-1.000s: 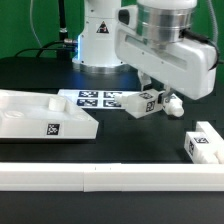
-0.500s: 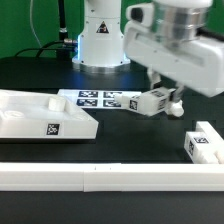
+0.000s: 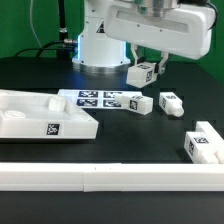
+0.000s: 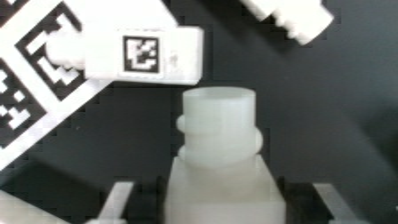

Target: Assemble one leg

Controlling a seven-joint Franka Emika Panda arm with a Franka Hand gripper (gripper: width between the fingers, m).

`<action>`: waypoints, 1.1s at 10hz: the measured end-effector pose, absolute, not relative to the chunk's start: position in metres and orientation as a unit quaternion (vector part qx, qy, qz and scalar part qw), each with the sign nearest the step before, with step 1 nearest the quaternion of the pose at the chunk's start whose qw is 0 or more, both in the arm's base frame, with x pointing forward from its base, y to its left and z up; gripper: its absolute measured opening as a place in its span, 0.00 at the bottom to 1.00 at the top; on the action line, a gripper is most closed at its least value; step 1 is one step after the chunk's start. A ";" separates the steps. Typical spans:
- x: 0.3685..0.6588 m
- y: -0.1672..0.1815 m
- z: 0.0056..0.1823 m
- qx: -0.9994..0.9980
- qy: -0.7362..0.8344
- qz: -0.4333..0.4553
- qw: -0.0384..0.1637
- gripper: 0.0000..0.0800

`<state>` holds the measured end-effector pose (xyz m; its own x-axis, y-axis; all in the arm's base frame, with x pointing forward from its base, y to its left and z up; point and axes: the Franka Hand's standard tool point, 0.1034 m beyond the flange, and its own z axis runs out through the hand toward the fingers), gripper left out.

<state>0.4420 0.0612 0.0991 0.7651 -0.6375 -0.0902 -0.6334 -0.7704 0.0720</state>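
My gripper (image 3: 146, 68) is shut on a white leg (image 3: 143, 73) with a black-and-white tag and holds it in the air, above the table to the front right of the marker board. In the wrist view the held leg (image 4: 217, 150) stands between my two fingers (image 4: 121, 200), its narrower round end pointing away from the gripper (image 4: 221, 208). Two more legs (image 3: 140, 103) (image 3: 170, 100) lie on the table below, by the marker board's end. Another leg (image 3: 203, 143) lies near the front on the exterior view's right.
The large flat white panel (image 3: 40, 118) lies on the exterior view's left. The marker board (image 3: 98, 98) lies mid-table and shows in the wrist view (image 4: 32, 60). A long white rail (image 3: 100, 178) runs along the front. The robot base (image 3: 100, 40) stands behind.
My gripper has risen off the table with one leg in it and moved toward the exterior view's left. Two legs stay lying by the marker board.
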 end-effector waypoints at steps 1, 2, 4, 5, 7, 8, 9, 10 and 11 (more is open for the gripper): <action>0.442 0.063 0.099 0.940 -0.337 -0.055 0.018 0.36; 0.442 0.063 0.099 0.940 -0.337 -0.055 0.018 0.36; 0.442 0.063 0.099 0.940 -0.335 -0.055 0.018 0.36; 0.437 0.054 0.100 0.961 -0.272 -0.042 0.001 0.36; 0.400 0.026 0.091 0.984 -0.176 -0.010 -0.018 0.36; 0.386 0.017 0.084 0.993 -0.121 0.003 -0.019 0.36; 0.375 0.006 0.078 0.994 -0.107 0.014 -0.018 0.36; 0.374 0.003 0.078 0.993 -0.118 0.018 -0.020 0.36; 0.380 0.004 0.077 0.993 -0.116 0.019 -0.019 0.36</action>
<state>0.3801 0.0038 0.0774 0.9724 -0.2309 0.0335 -0.2295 -0.9724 -0.0420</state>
